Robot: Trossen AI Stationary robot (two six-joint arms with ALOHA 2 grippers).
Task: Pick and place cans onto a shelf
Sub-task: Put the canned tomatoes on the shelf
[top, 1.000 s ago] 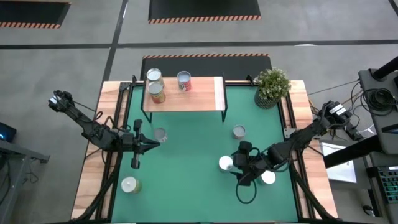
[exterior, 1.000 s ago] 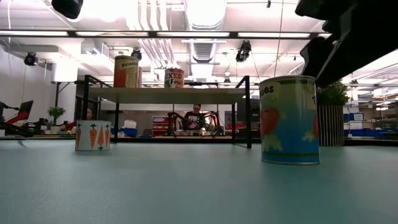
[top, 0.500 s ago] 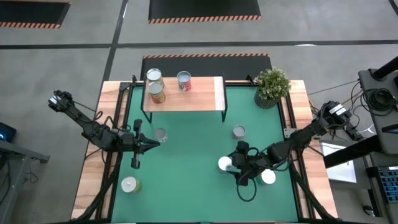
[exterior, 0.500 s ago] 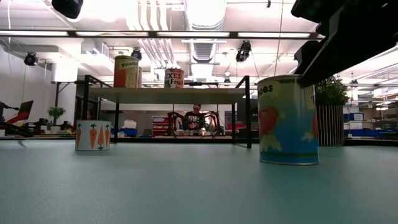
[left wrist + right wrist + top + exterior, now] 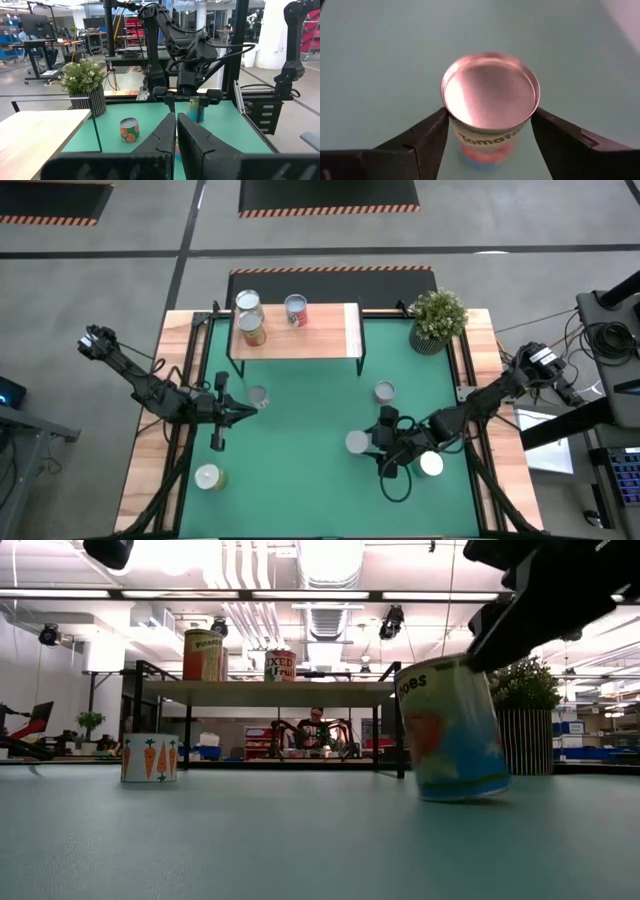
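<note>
Tomato can [image 5: 489, 100] tilted, between right gripper [image 5: 490, 137] fingers

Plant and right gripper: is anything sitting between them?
Yes, one can stands between the plant and the right gripper; the high view shows it.

The low view cuts off the right arm [image 5: 560, 590] at its top edge — its fingers do show there. The tilted can's [image 5: 452, 730] label is blurred. The shelf cans' [image 5: 250, 320] labels are too small overhead to read — the left wrist view hides the nearest can behind its fingers [image 5: 192, 150].
</note>
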